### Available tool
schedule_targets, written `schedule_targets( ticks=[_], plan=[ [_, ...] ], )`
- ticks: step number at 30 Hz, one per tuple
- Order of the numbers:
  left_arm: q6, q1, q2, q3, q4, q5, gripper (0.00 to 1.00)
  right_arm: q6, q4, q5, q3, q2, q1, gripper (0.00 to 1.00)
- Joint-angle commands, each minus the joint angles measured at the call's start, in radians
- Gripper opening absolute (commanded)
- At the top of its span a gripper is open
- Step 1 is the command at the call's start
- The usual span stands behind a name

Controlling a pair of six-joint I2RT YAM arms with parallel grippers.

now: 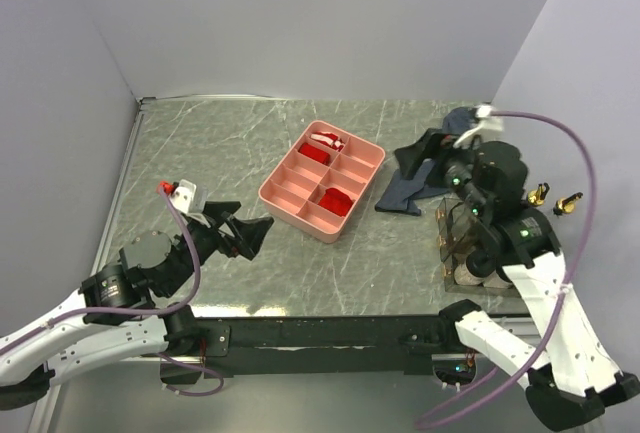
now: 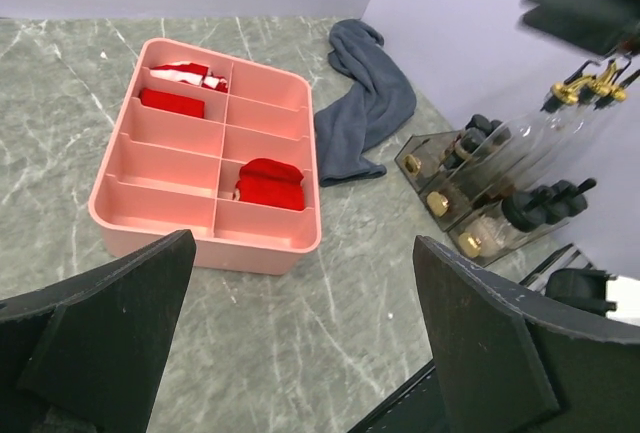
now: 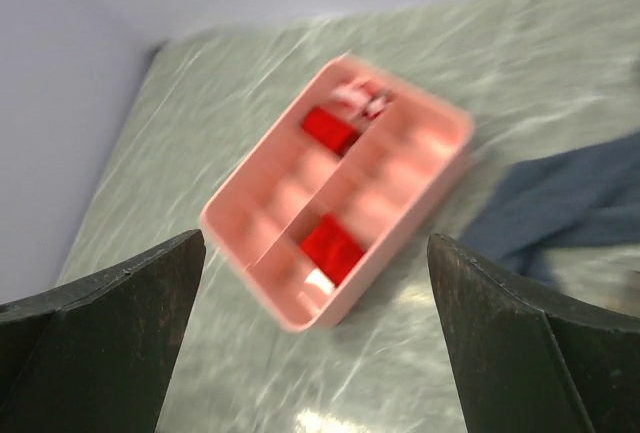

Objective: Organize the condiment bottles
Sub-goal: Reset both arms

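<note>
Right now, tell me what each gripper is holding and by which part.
Nothing is held. The left gripper and the right gripper both stand open, with nothing between their fingers.

Top external: you look steeply down from above and behind the near edge; a wide view of the whole grey-green marbled table.
Left wrist: high at near left, you face far-right, close to the pink divided plastic tray; clear condiment bottles lie beyond, right.
Right wrist: higher, from the right, facing left; blurred.
Shared by all three: tray, blue-grey crumpled cloth.
</note>
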Motion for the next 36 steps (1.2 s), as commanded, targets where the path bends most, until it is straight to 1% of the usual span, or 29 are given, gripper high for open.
schedule_targets(
  ticks=[1,4,8,11,15,18,23,36],
  plan=[
    [-0.058,-0.004,0.014,0.031,0.067,-0.026,0.96,0.011,0.134,-0.174,-0.078,-0.014,0.119,1.00],
    [-0.086,-0.004,0.028,0.022,0.081,-0.014,0.97,0.020,0.189,-0.169,-0.160,-0.050,0.216,1.00],
    [-0.114,-0.004,0.057,0.031,0.070,0.012,0.97,0.040,0.209,-0.157,-0.248,-0.097,0.272,1.00],
    [-0.124,-0.004,0.074,0.031,0.070,0.022,0.97,0.043,0.243,-0.166,-0.298,-0.158,0.275,1.00],
    [-0.126,-0.003,0.075,0.016,0.099,0.046,0.97,0.032,0.240,-0.147,-0.308,-0.218,0.276,1.00],
    [-0.126,-0.004,0.080,0.017,0.098,0.049,0.97,0.026,0.222,-0.127,-0.308,-0.221,0.276,1.00],
    [-0.132,-0.004,0.069,0.016,0.095,0.049,0.97,0.031,0.237,-0.169,-0.326,-0.209,0.276,1.00],
    [-0.109,-0.004,0.029,0.004,0.101,0.055,0.97,0.043,0.263,-0.176,-0.342,-0.198,0.276,1.00]
  ],
)
